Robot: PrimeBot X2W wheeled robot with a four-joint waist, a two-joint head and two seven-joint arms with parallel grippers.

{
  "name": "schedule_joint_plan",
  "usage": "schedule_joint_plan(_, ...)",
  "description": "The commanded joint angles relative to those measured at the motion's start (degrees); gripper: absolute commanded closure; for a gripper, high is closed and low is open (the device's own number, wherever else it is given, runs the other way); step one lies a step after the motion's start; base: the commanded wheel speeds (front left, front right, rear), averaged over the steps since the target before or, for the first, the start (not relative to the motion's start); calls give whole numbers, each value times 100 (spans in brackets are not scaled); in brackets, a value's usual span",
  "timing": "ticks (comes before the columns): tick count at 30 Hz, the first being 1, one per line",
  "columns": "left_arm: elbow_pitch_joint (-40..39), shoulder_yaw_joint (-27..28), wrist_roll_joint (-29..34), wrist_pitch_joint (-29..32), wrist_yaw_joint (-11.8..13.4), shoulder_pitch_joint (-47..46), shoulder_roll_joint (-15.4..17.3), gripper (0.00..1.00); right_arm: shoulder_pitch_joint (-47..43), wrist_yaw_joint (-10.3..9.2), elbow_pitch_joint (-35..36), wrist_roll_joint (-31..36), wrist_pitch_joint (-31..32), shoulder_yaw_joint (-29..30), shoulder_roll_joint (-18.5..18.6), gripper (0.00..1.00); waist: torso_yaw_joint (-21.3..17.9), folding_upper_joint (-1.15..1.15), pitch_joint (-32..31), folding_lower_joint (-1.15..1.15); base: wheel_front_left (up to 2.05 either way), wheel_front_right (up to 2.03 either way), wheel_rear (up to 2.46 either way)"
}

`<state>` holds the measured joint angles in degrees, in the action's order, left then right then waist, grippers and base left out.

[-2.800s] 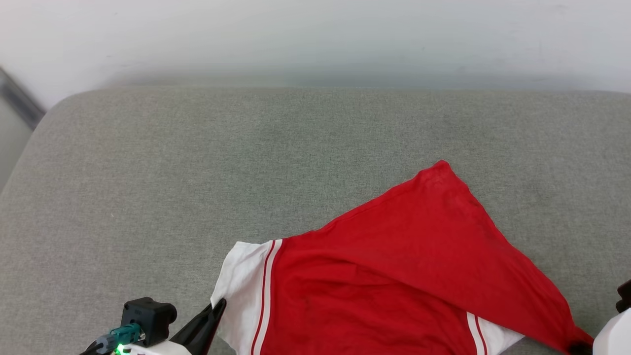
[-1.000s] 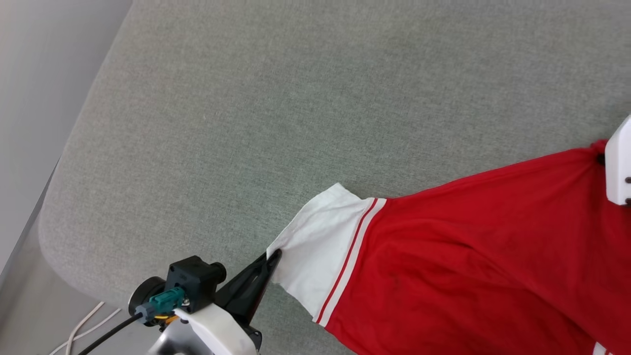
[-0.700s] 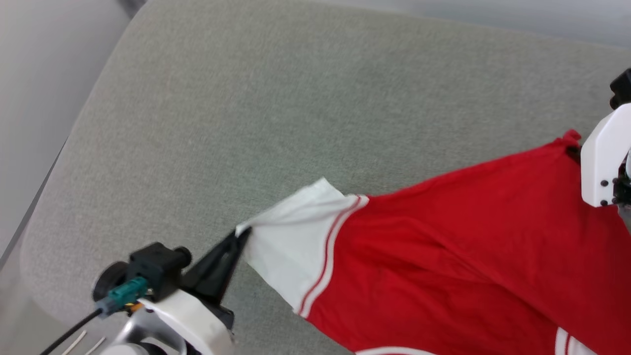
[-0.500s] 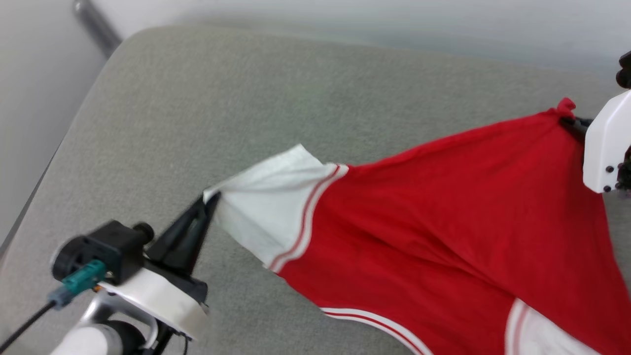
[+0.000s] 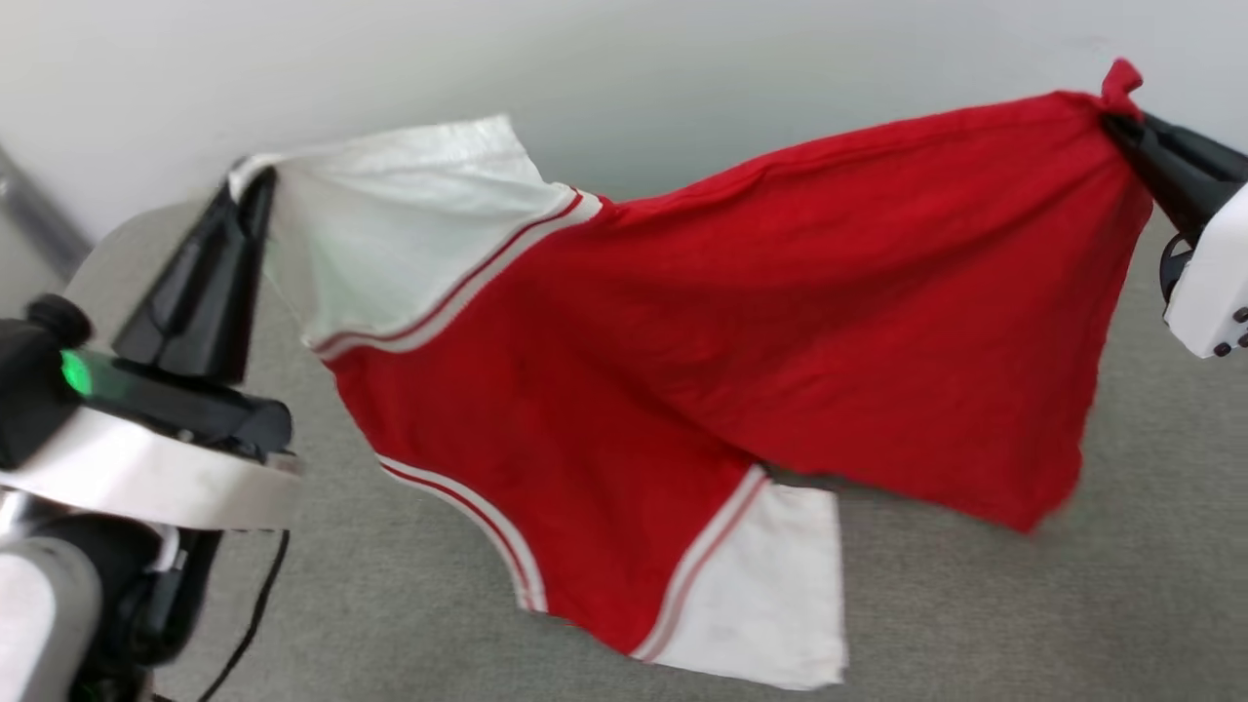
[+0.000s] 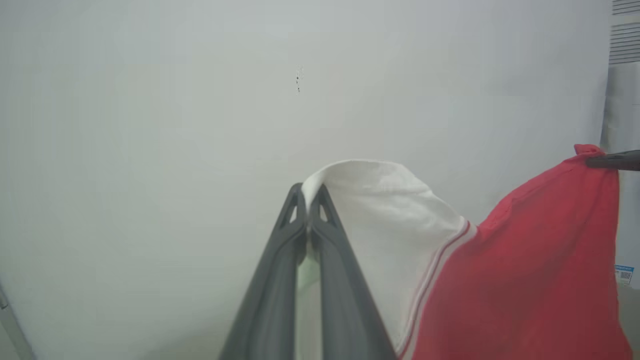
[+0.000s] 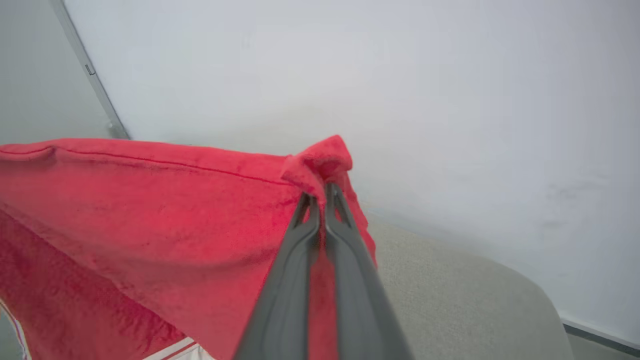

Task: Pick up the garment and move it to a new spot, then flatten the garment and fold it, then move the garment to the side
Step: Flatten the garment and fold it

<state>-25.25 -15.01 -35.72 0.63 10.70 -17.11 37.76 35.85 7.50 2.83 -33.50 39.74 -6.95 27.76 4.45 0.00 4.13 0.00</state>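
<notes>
Between your jaws the shirt (image 5: 682,341) hangs taut, left gripper (image 5: 255,185) clamped on a sleeve tip, right gripper (image 5: 1116,122) on a red corner; tug harder and either may slip.

In the head view the garment (image 5: 682,322) hides part of the grey cushion (image 5: 975,604) behind it, its lower right corner is blurred, the frame's right edge cuts off the right gripper (image 5: 1117,119), and the left wrist view's far-right label (image 6: 624,274) is too small to read.
</notes>
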Motion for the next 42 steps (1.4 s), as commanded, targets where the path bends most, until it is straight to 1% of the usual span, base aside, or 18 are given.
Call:
schedule_joint_plan(1, -99, 149, -21, 4, 52, -166, 79, 100, -82, -2, 167, 74, -119, 65, -48, 100, -279, 0, -173, 0, 0, 0, 0)
schedule_joint_plan(6, -402, 495, -5, -115, 81, -549, 193, 100, -104, -2, 605, 134, -282, 289, -184, 100, -506, 0, -197, 0, 0, 0, 0)
schedule_joint_plan(9, -569, 608, -6, -147, 94, -856, 193, 100, -89, -2, 853, 124, -344, 441, -244, 100, -590, 0, -174, 0, 0, 0, 0)
schedule_joint_plan(12, -642, 657, 29, -56, 85, -1201, 257, 100, -25, -2, 1085, 170, -412, 579, -265, 100, -652, 0, -125, 0, 0, 0, 0)
schedule_joint_plan(19, -552, 798, 61, 75, 143, -1918, 339, 100, 123, -2, 1479, 245, -538, 769, -398, 100, -776, 0, 118, 0, 0, 0, 0)
schedule_joint_plan(25, -347, 882, -27, 111, 45, -2350, 390, 100, 305, -2, 1622, 360, -614, 927, -441, 100, -798, 0, 526, 0, 0, 0, 0)
schedule_joint_plan(27, -202, 885, -66, 129, -43, -2574, 432, 100, 452, -2, 1605, 448, -708, 953, -395, 100, -800, 0, 732, 0, 0, 0, 0)
schedule_joint_plan(29, -44, 864, -112, 159, -165, -2855, 468, 100, 660, -2, 1521, 521, -792, 1022, -426, 100, -804, 0, 980, 0, 0, 0, 0)
schedule_joint_plan(33, 405, 774, -72, 215, -406, -3646, 573, 100, 1223, -3, 1255, 689, -1010, 980, -425, 100, -788, 0, 1537, 0, 0, 0, 0)
schedule_joint_plan(36, 815, 679, -38, 286, -633, -4485, 622, 100, 1825, -3, 1008, 828, -1127, 891, -355, 100, -762, 0, 2050, 0, 0, 0, 0)
schedule_joint_plan(38, 1193, 572, 30, 269, -786, -5086, 579, 100, 2250, -3, 762, 978, -1256, 820, -348, 100, -734, 0, 2344, 0, 0, 0, 0)
schedule_joint_plan(42, 2244, 368, 206, 230, -1107, -6436, 497, 100, 3238, -5, 75, 1329, -1569, 797, -348, 100, -663, 0, 2917, 0, 0, 0, 0)
